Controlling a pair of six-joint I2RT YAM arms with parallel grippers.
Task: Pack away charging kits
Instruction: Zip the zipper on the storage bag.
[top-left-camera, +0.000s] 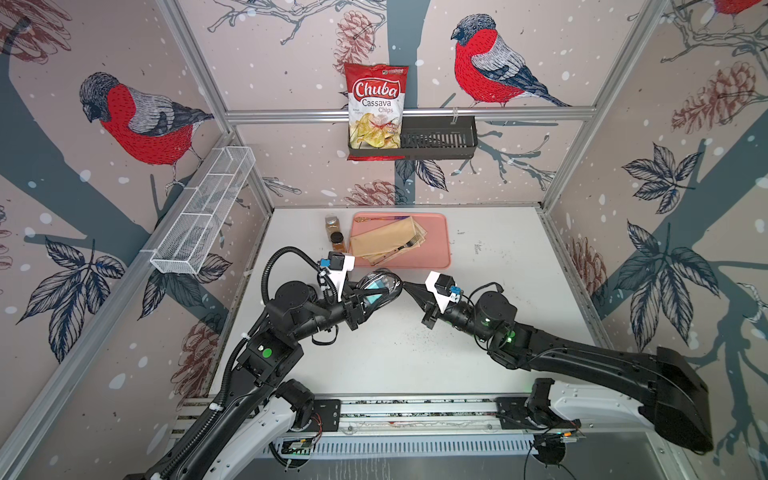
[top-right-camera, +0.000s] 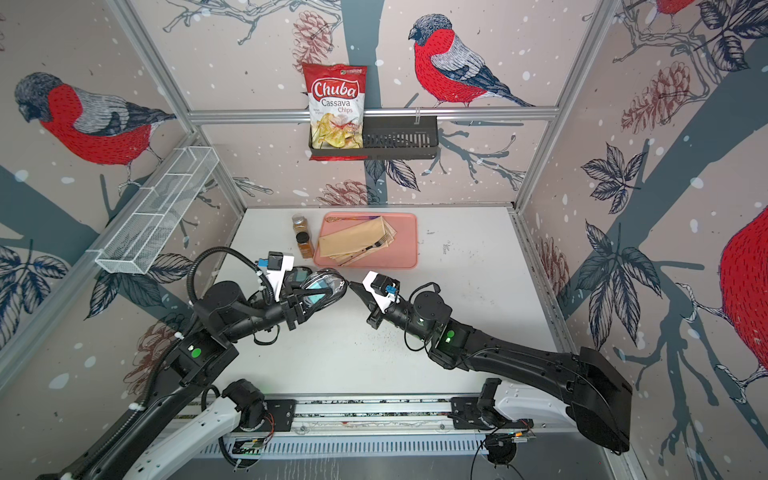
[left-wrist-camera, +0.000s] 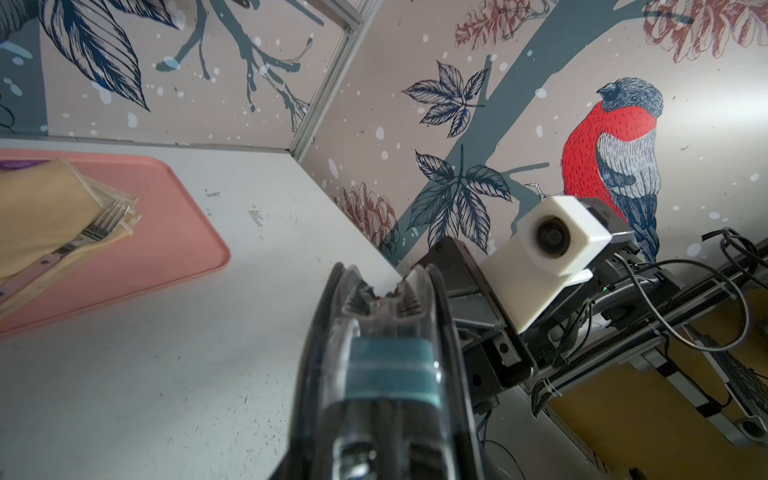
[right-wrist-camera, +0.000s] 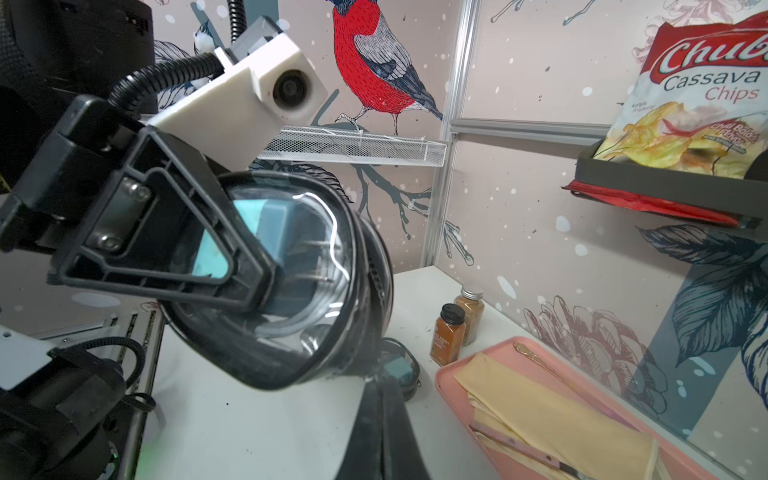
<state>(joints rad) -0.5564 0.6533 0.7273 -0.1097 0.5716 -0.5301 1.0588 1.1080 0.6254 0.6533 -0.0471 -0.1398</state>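
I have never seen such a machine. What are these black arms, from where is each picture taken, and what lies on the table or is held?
These are two robot arms, each ending in a two-finger gripper. Two pictures look down on the whole table; the other two come from a camera on each wrist. The left gripper is shut on a black oval case with a clear lid; a teal plug adapter shows inside. The right gripper is shut, its tip close to the case's edge. On the table stand two spice jars beside a pink tray holding yellow napkins and a fork. The right wrist view shows a second case lying on the table.
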